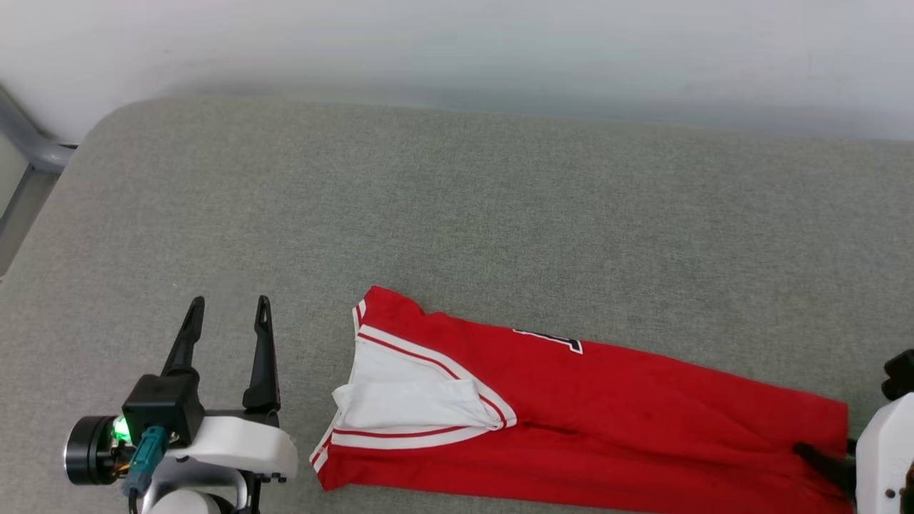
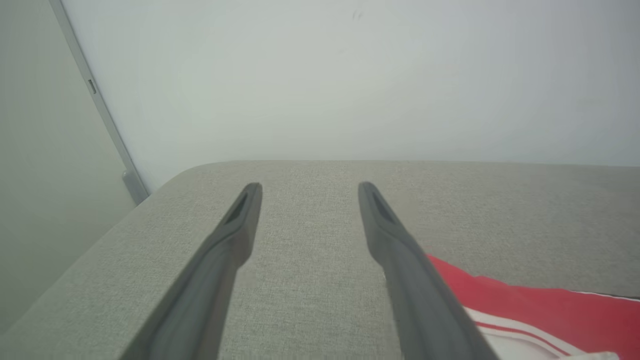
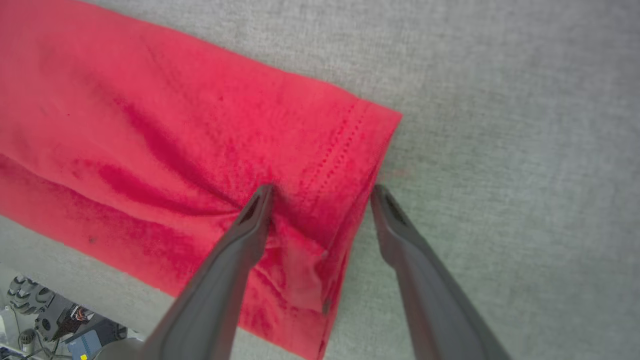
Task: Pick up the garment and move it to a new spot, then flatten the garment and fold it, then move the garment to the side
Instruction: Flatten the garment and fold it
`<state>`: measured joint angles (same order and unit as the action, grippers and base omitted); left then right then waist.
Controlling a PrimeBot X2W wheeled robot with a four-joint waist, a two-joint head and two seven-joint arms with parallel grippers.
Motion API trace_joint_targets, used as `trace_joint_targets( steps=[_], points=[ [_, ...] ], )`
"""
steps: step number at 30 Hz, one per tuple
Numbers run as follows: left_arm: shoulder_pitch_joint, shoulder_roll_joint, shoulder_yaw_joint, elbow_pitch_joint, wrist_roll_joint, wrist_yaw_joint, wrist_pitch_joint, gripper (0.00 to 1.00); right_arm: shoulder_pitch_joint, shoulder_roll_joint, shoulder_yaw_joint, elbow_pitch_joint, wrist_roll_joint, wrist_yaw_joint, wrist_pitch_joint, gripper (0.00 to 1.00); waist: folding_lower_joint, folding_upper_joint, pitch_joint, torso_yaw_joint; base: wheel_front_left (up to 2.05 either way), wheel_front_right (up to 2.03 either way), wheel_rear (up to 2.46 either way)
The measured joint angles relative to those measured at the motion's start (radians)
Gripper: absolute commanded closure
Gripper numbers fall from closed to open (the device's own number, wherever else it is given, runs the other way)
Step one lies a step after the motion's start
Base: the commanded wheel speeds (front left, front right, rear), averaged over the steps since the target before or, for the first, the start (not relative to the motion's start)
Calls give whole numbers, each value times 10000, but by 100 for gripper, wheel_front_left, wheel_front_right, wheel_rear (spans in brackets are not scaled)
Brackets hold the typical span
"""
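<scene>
Now, folded garment (image 1: 607,400) on cushion (image 1: 457,200), left pincer (image 1: 230,300) spread beside it, right pincer (image 3: 321,187) spread astride hem (image 3: 345,150).

Grey pad against a white wall, on my screens.
I see a grey woven pad (image 1: 457,200) with a rounded far-left corner, running right up to a plain white wall (image 1: 457,43). A grey metal post (image 1: 32,146) stands just beside that corner, with a pale panel (image 2: 40,150) on its other side. In the right wrist view, past the pad's edge, I make out some dark equipment with cables (image 3: 50,315), too small to identify.
</scene>
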<state>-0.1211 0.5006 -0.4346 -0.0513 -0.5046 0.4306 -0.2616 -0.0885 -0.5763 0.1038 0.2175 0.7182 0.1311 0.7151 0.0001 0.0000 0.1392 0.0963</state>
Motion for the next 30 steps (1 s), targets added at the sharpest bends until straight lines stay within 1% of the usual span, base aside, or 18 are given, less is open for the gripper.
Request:
trace_joint_targets(
  steps=[4, 10, 13, 14, 15, 16, 21, 26, 30],
  points=[
    [462, -734, 876, 38, 792, -387, 0, 0, -77, 171, 196, 516, 12, 0, -29, 0, 0, 0, 119, 131, 0, 0, 0],
    [1051, -1678, 1864, 115, 1883, -1103, 0, 0, -117, 286, 422, 1221, 274, -4, -418, 0, -1, 0, 217, 225, 0, 0, 0],
    [1292, -2004, 2249, 180, 2431, -1434, 0, 0, -198, 272, 656, 1390, 548, -29, -677, 0, -3, 0, 213, 217, 0, 0, 0],
    [1357, -2107, 2397, 190, 2612, -1532, 0, 0, -204, 263, 717, 1415, 656, -35, -821, 42, -3, 0, 204, 211, 0, 0, 0],
    [1422, -2207, 2522, 201, 2748, -1622, 0, 0, -211, 253, 792, 1442, 746, -36, -955, 75, -3, 0, 193, 200, 0, 0, 0],
    [1488, -2324, 2652, 211, 2867, -1722, 0, 0, -251, 228, 907, 1455, 849, -59, -1041, 100, -3, 0, 179, 181, 0, 0, 0],
    [1747, -2723, 3112, 261, 3494, -2155, 0, 0, -370, 159, 1277, 1425, 1329, -2, -1578, 100, -2, 0, 99, 109, 0, 0, 0],
    [1859, -3060, 3459, 291, 3871, -2479, 0, 0, -446, -192, 1350, 1409, 1774, 8, -1875, 100, -1, 0, -23, 35, 0, 0, 0],
    [1979, -3266, 3544, 314, 4149, -2727, 0, 0, -447, -598, 1181, 1544, 1937, 8, -2057, 100, -1, 0, -139, 4, 0, 0, 0]
  ],
)
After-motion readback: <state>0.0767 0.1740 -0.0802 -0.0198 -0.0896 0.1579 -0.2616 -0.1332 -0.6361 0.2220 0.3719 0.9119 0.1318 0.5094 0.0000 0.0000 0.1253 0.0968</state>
